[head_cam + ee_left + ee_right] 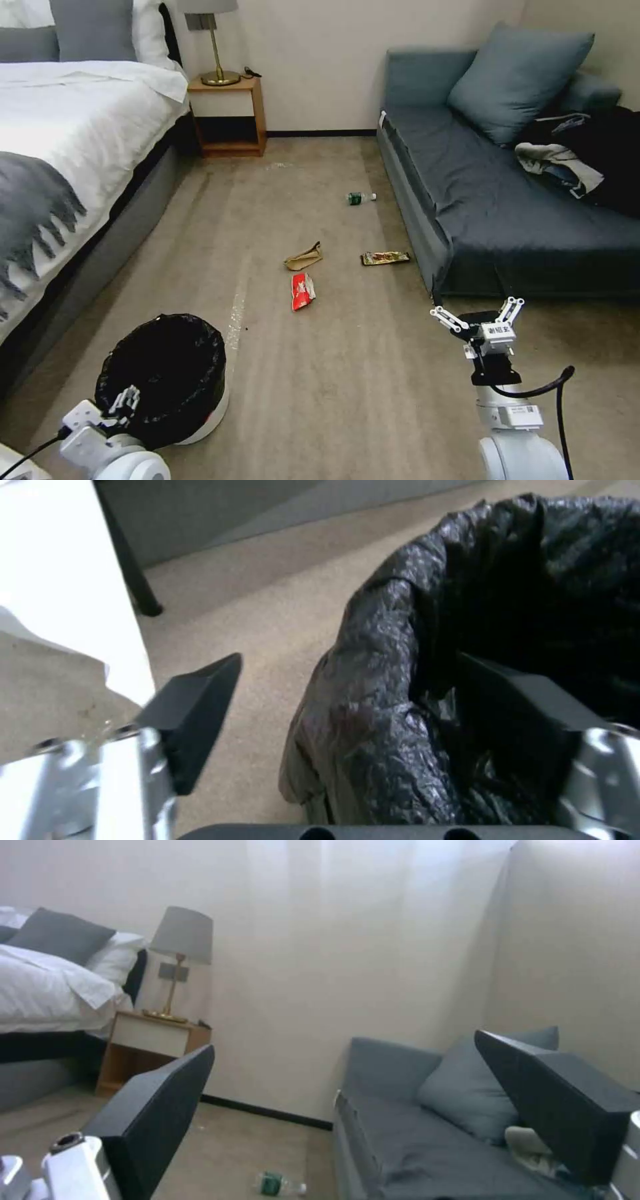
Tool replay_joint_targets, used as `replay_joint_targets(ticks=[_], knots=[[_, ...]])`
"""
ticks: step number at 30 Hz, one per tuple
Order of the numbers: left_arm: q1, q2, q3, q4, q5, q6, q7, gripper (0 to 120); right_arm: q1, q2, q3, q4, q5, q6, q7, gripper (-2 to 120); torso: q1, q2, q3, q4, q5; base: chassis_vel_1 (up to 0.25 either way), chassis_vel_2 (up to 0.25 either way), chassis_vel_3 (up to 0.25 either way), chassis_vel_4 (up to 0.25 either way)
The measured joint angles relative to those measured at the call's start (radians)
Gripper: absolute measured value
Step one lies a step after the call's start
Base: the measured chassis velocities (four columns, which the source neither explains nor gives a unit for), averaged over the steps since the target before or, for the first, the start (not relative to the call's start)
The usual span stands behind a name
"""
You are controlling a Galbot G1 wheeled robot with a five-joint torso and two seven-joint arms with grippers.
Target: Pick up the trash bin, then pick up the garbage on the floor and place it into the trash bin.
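The trash bin [212, 413], a low white round bin lined with a crinkled black bag [400, 690], stands on the carpet at the near left. My left gripper [124, 403] [350, 660] is open and straddles the bin's near rim, one finger outside and one inside, with carpet showing between the outer finger and the bag. The garbage lies mid-floor: a red wrapper [302, 291], a tan paper bag [304, 256], a gold-brown wrapper [385, 257] and a small green-labelled bottle [361, 197] [280, 1184]. My right gripper [477, 307] [345, 1042] hangs open and empty at the near right, by the sofa's corner.
A bed [73, 127] with white linen runs along the left. A wooden nightstand [227, 117] with a lamp stands at the back wall. A blue-grey sofa [507, 213] with a cushion and a dark clothes pile [593, 160] lines the right. Open carpet lies between them.
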Motion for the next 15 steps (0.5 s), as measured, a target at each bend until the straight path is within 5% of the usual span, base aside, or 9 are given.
replay_joint_targets(ticks=[15], knots=[[-0.019, -0.016, 0.009, 0.05, 0.041, -0.02, 0.055, 26, 0.004, 0.001, 0.0, -0.027, 0.005, 0.025, 0.001, 100, 0.0, 0.0, 0.0, 0.0, 0.0006, 0.0, 0.0, 0.0, 0.0]])
